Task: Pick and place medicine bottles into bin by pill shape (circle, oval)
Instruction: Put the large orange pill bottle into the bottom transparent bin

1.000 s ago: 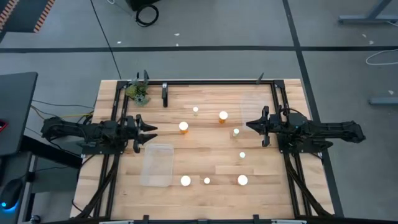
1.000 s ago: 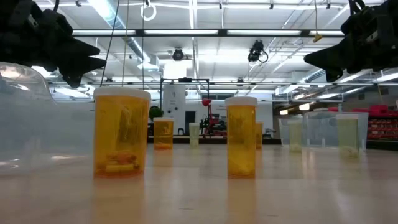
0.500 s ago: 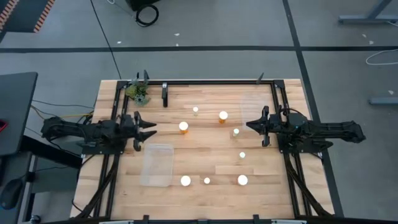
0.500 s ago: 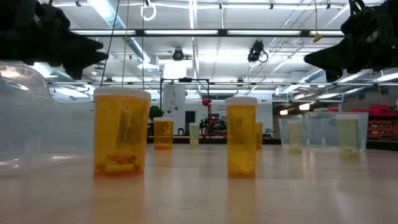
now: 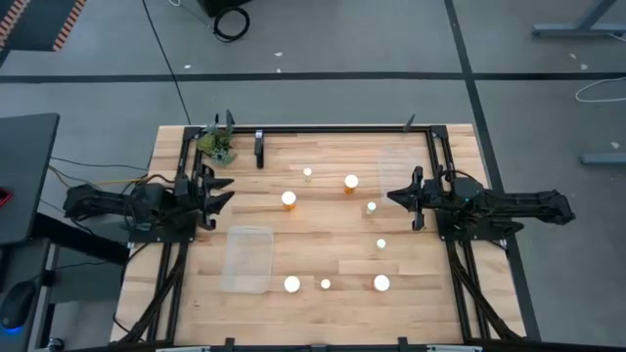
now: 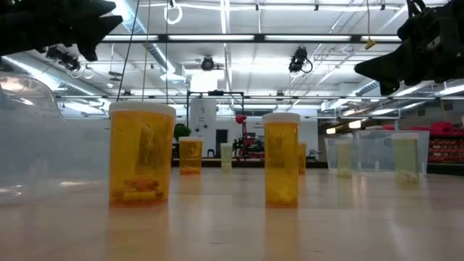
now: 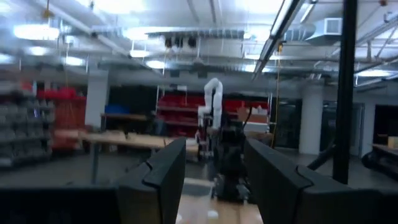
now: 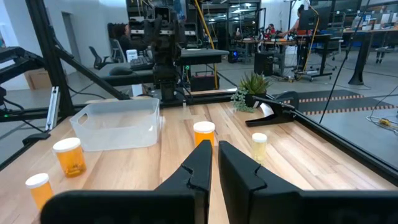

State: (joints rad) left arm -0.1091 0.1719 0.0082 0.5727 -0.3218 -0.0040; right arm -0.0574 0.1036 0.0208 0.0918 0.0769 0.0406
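Medicine bottles [image 5: 289, 199] stand upright and scattered across the bench [image 5: 323, 244], none yet in the clear bin [image 5: 246, 259] near the left side, so sorting appears not begun. Left claw [image 5: 217, 190] hangs above the bench's left edge, fingers spread, holding nothing. Right claw [image 5: 399, 197] waits at the right edge, fingers nearly together, empty, aimed toward the bottles.
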